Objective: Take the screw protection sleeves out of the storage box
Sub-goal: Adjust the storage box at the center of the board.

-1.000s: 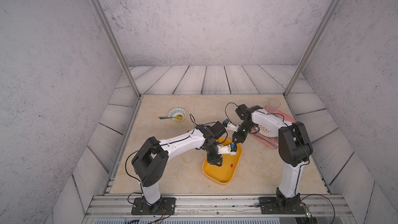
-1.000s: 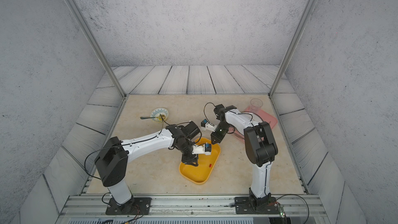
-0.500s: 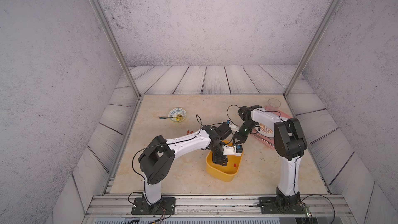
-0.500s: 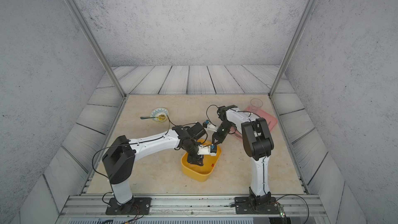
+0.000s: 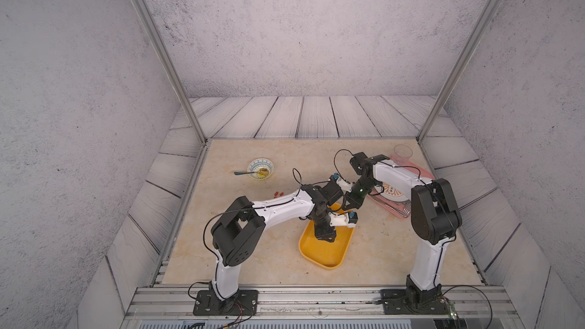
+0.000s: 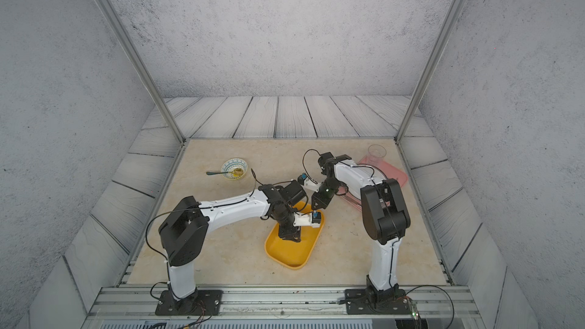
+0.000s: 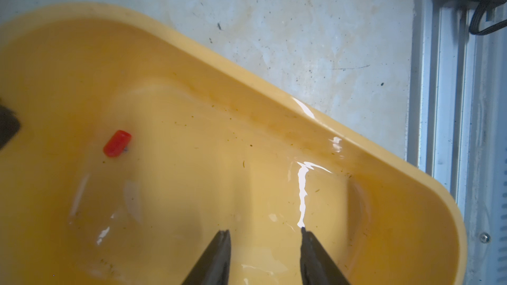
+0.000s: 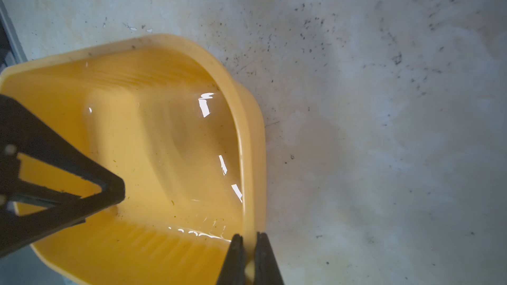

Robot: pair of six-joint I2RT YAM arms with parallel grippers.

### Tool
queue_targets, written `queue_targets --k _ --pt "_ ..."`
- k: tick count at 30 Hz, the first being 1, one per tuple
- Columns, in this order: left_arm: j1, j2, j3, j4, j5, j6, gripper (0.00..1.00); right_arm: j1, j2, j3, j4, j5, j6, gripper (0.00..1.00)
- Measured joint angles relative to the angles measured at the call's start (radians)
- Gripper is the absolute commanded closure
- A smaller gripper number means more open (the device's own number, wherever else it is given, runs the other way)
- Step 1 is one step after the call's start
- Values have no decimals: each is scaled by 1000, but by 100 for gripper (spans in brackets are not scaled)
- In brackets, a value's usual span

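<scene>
- Since half a second ago, the storage box [image 5: 326,256] has been brought down from a steep tilt. Its full length is shown again in both top views, much as it was a second ago.
- The box is placed on the table [image 5: 269,248] between the two arms, with its long side running from near to far.
- Whether its far end is now clear of the table or resting on it cannot be told.
- The right gripper [image 8: 248,242] is clamped on the box's rim, with one finger set inside the wall and the other outside.
- In both top views this grip is found at the far end of the box.
- The left gripper [image 7: 264,231] is held over the floor of the box with its fingers [image 7: 216,256] apart. Nothing is caught between them.
- One screw protection sleeve [image 7: 117,143] is seen lying on the box floor in the left wrist view, well apart from the left gripper's fingertips and untouched.
- That sleeve is not made out inside the box in the top views.
- A few red screw protection sleeves [image 5: 278,193] are seen on the table outside the box, just beside the left forearm. More may be hidden by the forearm.
- A patterned bowl [image 5: 260,169] with a spoon is placed farther back on the left.
- A pink tray [image 5: 411,169] is placed at the far right, behind the right arm.
</scene>
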Motion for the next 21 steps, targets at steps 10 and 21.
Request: queue_targets --k 10,21 --pt "0 2 -24 115 -85 36 56 7 -2 1 0 31 14 78" --pt "0 82 31 138 -136 333 63 -21 -2 74 -74 -43 26 65"
